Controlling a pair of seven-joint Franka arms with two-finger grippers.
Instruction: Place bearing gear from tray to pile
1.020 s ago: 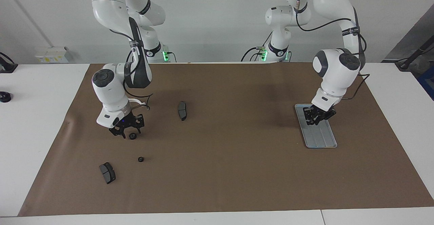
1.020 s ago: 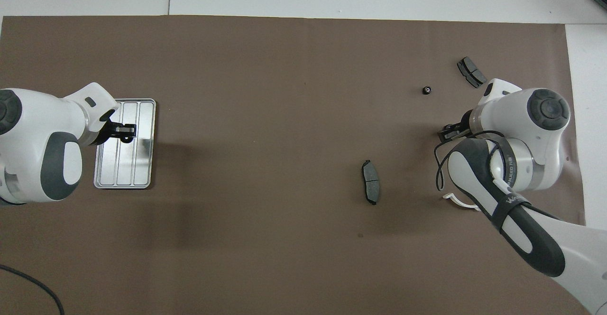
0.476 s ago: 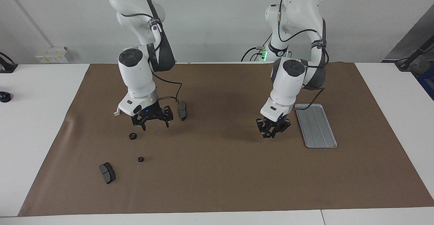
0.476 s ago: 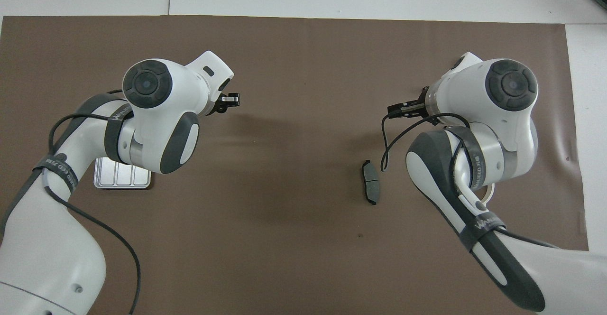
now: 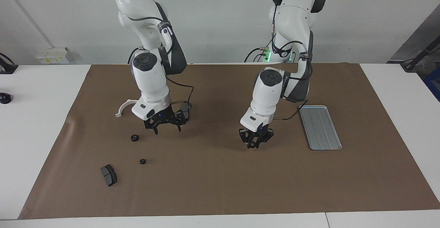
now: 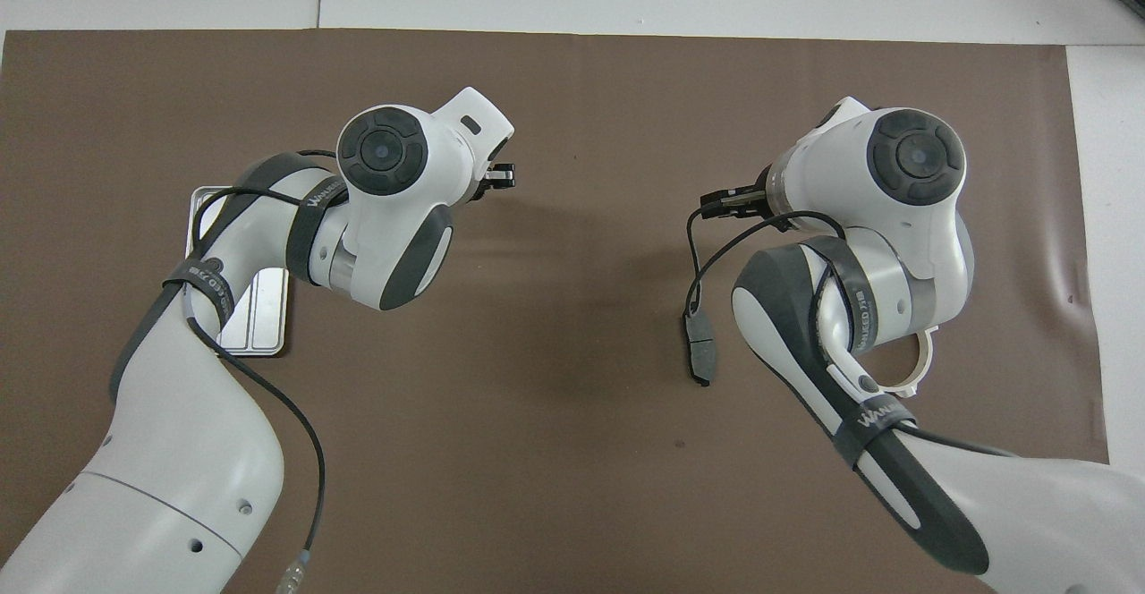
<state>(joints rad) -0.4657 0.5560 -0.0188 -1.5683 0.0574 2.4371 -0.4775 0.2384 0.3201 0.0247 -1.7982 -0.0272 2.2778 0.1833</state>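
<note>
- The left gripper [image 5: 253, 143], clenched on what I take for a bearing gear, has left the tray [image 5: 321, 128] empty.
- The right gripper [image 5: 165, 125], fingers spread and empty, has lifted from the pile's gear [image 5: 134, 138], beside the mid-mat handover spot.

1. We look from high across the counter [image 5: 51, 83] in the facing view, straight at both robots, whose bases stand at the top against the wall.
2. We see the whole brown mat [image 5: 220, 186] there, from a fair way off.
3. In the overhead view we look steeply down from above the robots' end; the arms enter from the bottom edge.
4. This view sits closer, and the mat [image 6: 572, 487] fills nearly all of it.
5. Both views share the mat, the tray [image 5: 321, 128] [image 6: 259, 308] and the white half-ring bracket [image 5: 123, 107] [image 6: 914, 375], turned half a turn between them.
</note>
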